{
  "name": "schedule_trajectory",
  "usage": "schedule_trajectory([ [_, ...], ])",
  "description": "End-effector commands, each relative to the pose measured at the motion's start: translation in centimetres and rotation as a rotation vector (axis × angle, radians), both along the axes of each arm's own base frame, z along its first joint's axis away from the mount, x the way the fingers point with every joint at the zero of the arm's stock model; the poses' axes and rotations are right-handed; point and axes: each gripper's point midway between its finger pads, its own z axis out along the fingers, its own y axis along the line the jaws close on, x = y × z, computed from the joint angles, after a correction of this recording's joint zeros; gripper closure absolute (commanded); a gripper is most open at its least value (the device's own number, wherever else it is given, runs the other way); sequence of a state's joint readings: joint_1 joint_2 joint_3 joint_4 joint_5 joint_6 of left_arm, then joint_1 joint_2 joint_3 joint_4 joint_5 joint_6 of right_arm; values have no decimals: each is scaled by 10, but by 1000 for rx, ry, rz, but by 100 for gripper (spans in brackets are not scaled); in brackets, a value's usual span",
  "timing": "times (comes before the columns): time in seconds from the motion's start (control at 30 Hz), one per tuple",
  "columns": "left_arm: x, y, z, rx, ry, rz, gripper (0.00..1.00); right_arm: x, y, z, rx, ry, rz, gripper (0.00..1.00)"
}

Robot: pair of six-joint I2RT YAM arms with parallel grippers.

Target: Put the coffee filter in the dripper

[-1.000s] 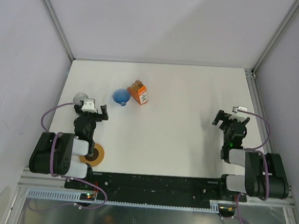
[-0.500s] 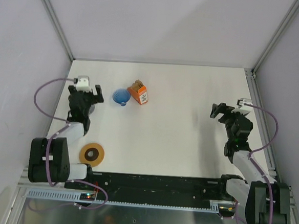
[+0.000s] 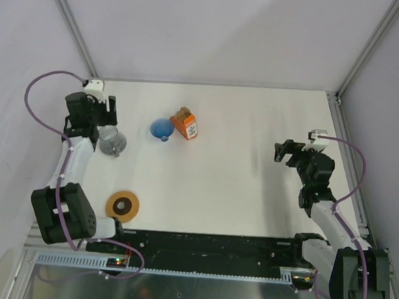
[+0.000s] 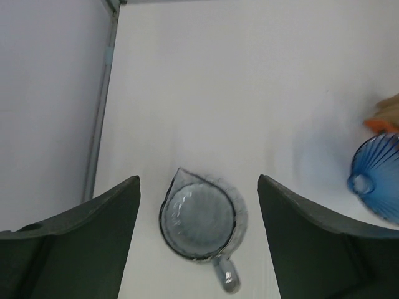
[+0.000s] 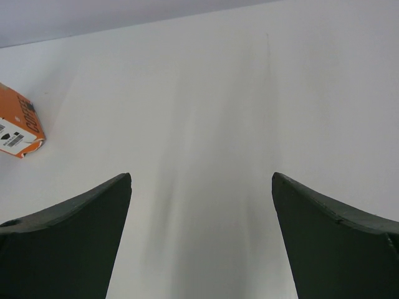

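Left claw (image 4: 198,179): hanging spread wide over the far-left part of the bench (image 3: 243,118), gripping nothing.
Under the left claw: a clear glass pitcher (image 4: 201,221) is standing upright, its handle pointing toward the arm bases and its spout toward the far left; the wrist view is showing it between the two fingers, lower down and apart from them.
Right claw: (image 5: 201,177) hovering fully spread over bare bench on the right side, holding nothing.
Dripper (image 3: 161,129): sitting mouth-up on the bench, just left of the orange box (image 3: 187,127), well apart from both claws.
Coffee filter (image 3: 182,112): tan paper is showing at the far end of the orange box; it is too small to tell more.
Ring-topped cup (image 3: 124,204): standing near the left arm's base.
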State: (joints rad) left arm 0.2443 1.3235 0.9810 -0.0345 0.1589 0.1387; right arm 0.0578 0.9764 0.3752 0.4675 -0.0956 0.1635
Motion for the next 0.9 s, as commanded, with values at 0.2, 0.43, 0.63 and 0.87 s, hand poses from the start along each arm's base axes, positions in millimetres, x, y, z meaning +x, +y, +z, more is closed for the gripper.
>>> schedule_trajectory([
  [0.2, -41, 59, -69, 61, 355, 160, 21, 5, 13, 22, 11, -53, 65, 1],
  [0.43, -35, 58, -91, -61, 403, 198, 30, 5, 14, 20, 9, -47, 69, 1],
  [0.63, -28, 64, -106, -91, 437, 243, 42, 5, 15, 20, 12, -49, 74, 1],
  [0.87, -17, 56, -116, -150, 448, 217, 54, 5, 15, 18, 11, -39, 73, 1],
])
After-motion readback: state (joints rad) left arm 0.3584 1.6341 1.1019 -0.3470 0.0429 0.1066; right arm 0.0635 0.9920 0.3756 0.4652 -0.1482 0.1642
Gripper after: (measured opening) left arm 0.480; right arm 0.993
